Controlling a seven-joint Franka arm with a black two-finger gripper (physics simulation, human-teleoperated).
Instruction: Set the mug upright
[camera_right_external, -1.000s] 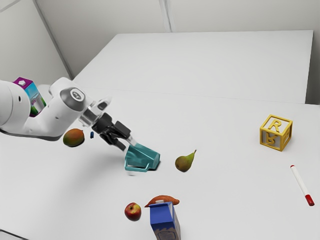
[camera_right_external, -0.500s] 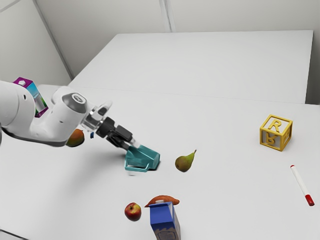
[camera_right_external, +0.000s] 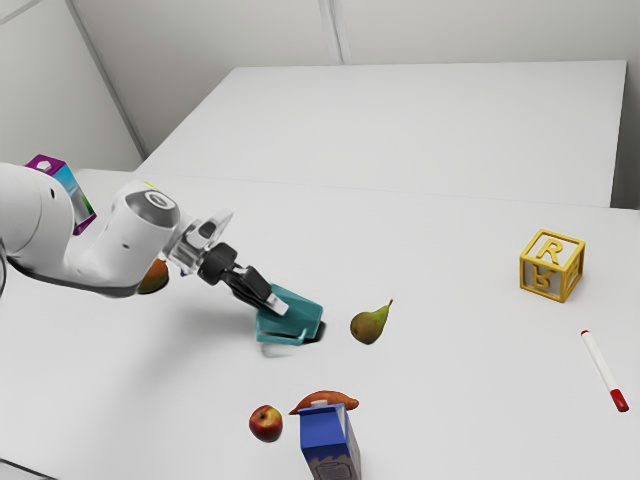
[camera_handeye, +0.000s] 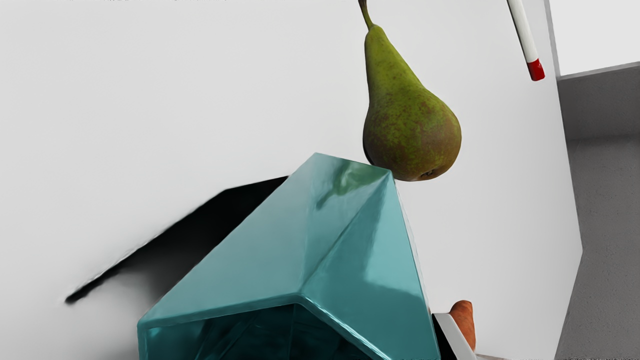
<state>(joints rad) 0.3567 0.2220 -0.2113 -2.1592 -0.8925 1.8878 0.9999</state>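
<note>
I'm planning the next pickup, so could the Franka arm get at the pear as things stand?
Probably not straight ahead: the teal mug is between the gripper and the pear. Going up and over it might work.

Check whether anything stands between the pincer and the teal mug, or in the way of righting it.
Nothing visible separates the pincer from the teal mug, which it reaches at the open end. The pear lies just off the base end, apart, probably clear of the turn.
</note>
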